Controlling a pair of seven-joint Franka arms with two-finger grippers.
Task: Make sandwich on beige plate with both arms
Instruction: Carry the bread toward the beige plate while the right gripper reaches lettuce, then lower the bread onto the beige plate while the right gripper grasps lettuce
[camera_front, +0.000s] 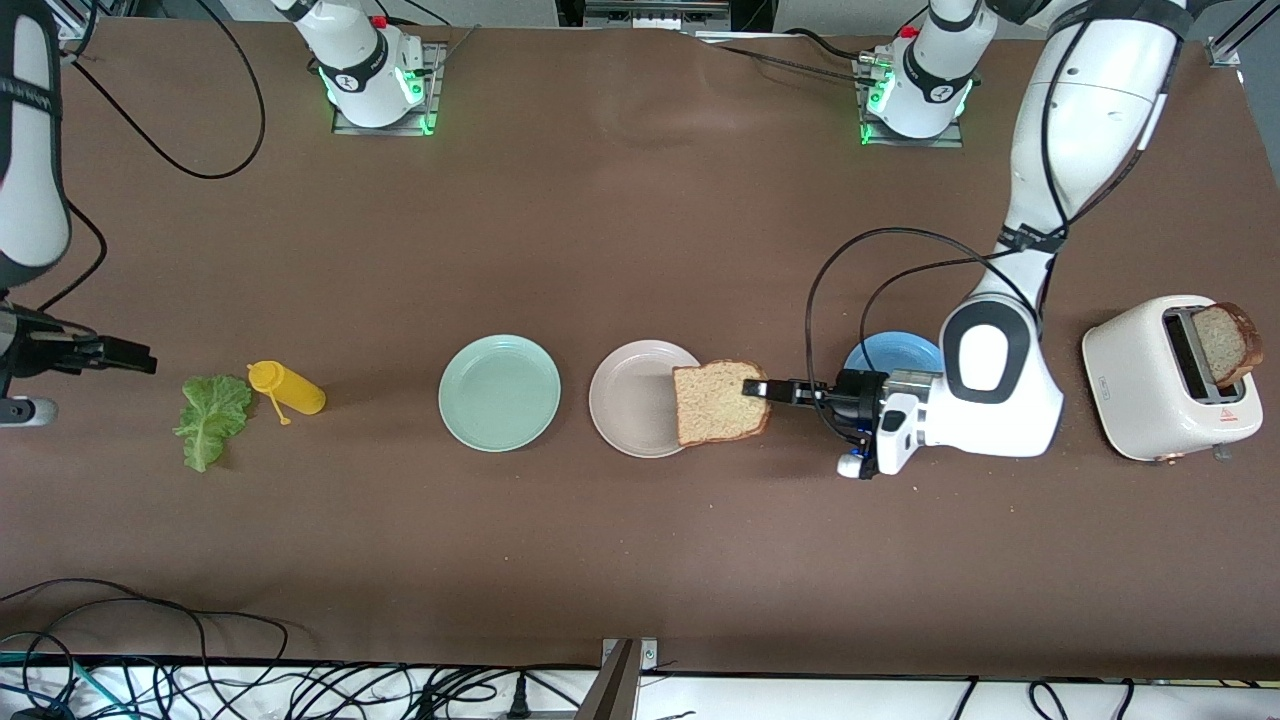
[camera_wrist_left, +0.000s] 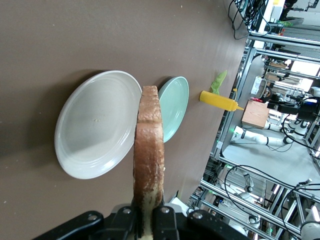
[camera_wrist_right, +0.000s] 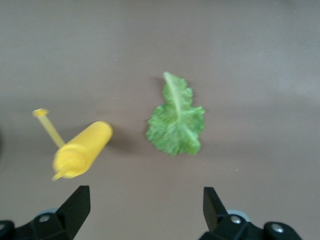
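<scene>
Green lettuce leaf lies untouched on the bench near the right arm's end; our right hand moves quickly toward it, fingers apart. Mustard bottle and mint plate come next. On the beige plate nothing sits yet: our left hand holds the first bread slice, clamped, over its rim. Second slice remains in the toaster.

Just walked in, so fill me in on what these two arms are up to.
The left gripper is shut on a bread slice and holds it over the beige plate's edge. The right gripper moves open toward the lettuce and the yellow bottle at its end of the table. A second slice sits in the toaster. The green plate and blue plate are bare.
</scene>
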